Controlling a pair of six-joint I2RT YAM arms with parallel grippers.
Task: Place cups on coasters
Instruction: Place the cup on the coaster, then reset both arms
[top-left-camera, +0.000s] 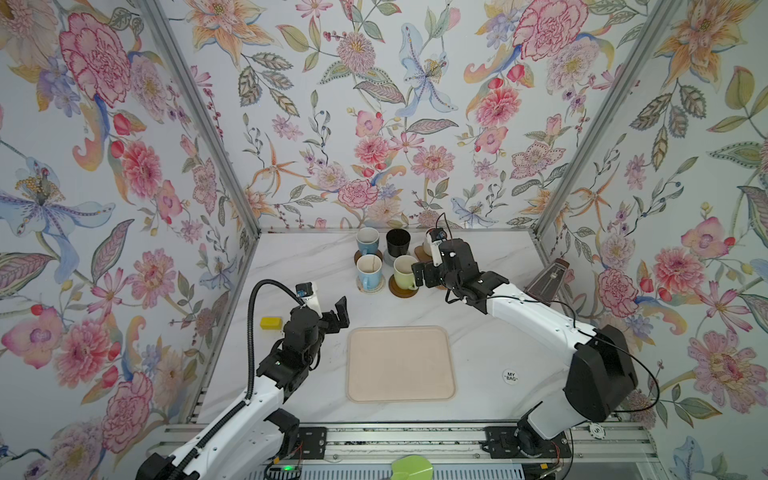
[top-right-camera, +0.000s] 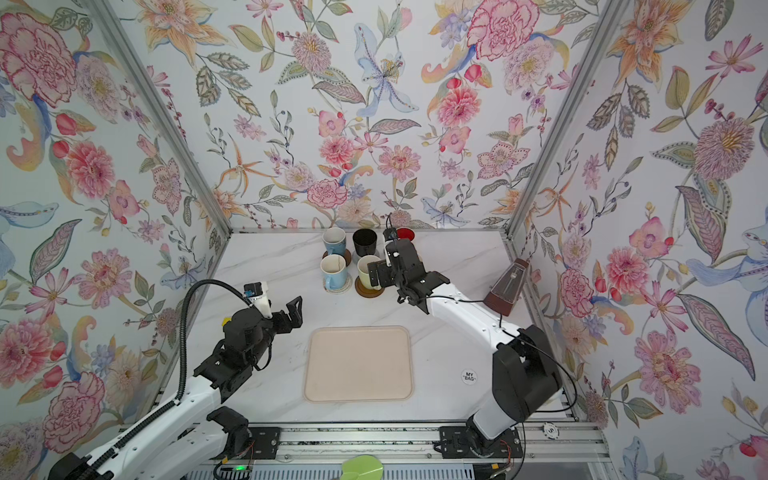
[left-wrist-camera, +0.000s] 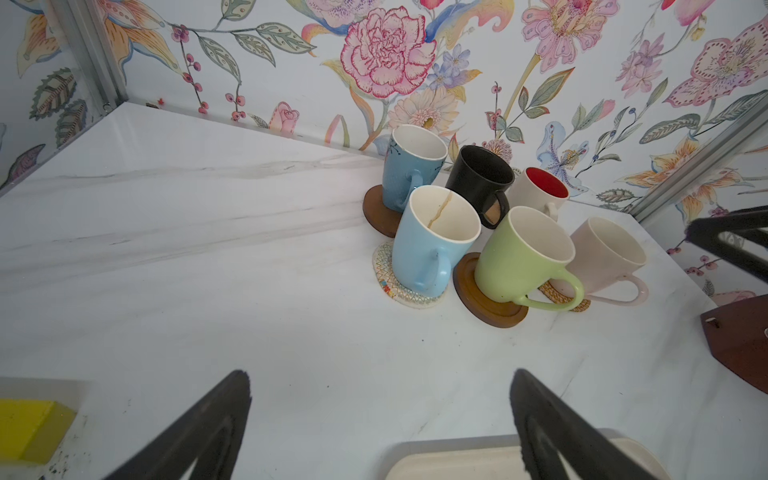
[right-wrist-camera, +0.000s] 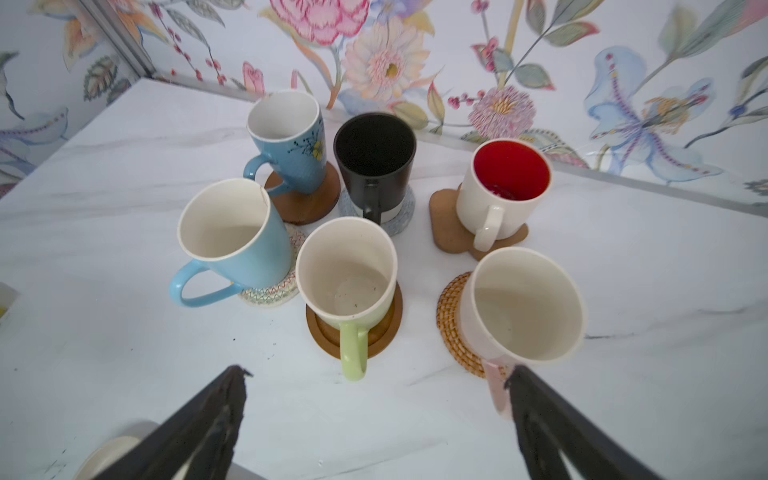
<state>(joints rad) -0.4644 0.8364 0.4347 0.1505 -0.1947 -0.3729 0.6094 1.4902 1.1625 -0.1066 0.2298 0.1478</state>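
Observation:
Six cups stand upright on six coasters at the back of the table. In the right wrist view: a flowered light blue cup (right-wrist-camera: 286, 141) on a brown disc (right-wrist-camera: 307, 203), black cup (right-wrist-camera: 374, 162) on grey (right-wrist-camera: 405, 212), red-lined white cup (right-wrist-camera: 503, 195) on tan (right-wrist-camera: 446, 224), plain light blue cup (right-wrist-camera: 232, 237) on cream woven (right-wrist-camera: 270, 295), green cup (right-wrist-camera: 345, 274) on a brown disc (right-wrist-camera: 386, 328), pink cup (right-wrist-camera: 523, 307) on rattan (right-wrist-camera: 453, 324). My right gripper (right-wrist-camera: 376, 374) is open and holds nothing, one finger beside the pink handle. My left gripper (left-wrist-camera: 380, 376) hangs open and holds nothing, left of the tray.
A beige tray (top-left-camera: 399, 363) lies in the middle front. A yellow block (top-left-camera: 271, 322) sits at the left edge and a brown metronome (top-left-camera: 544, 282) at the right wall. A round white sticker (top-left-camera: 510, 377) lies right of the tray. Floral walls close three sides.

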